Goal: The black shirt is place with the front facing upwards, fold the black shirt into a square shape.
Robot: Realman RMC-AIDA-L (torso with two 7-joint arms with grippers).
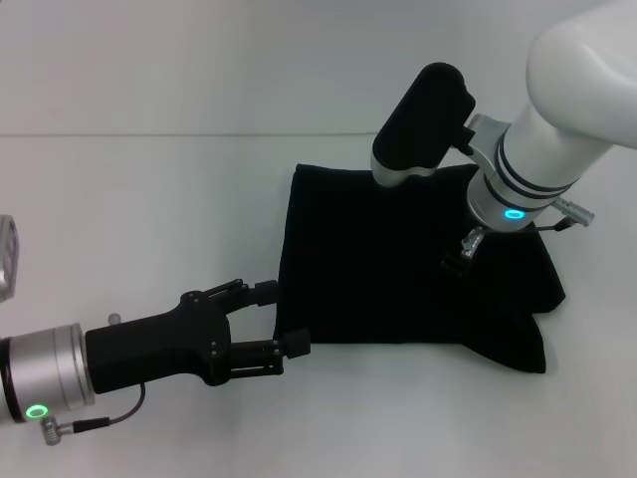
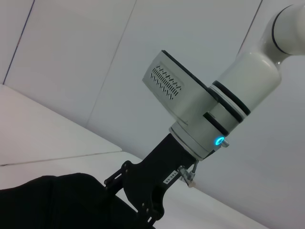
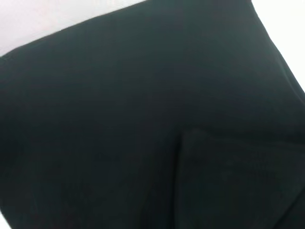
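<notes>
The black shirt [image 1: 398,269] lies folded into a rough square on the white table [image 1: 149,219], right of the middle, with a loose flap sticking out at its near right corner. My left gripper [image 1: 281,317] is raised at the shirt's left edge, open, its fingertips level with the near left corner. My right gripper [image 1: 460,257] reaches down onto the shirt's right half and is lost against the black cloth. In the left wrist view that right gripper [image 2: 147,195] stands over the shirt [image 2: 57,200]. The right wrist view is filled by the shirt [image 3: 119,119] with one fold line.
A black camera housing [image 1: 423,119] juts from my right wrist over the shirt's far edge. A small grey object [image 1: 6,254] shows at the far left edge of the head view. Bare white table surrounds the shirt.
</notes>
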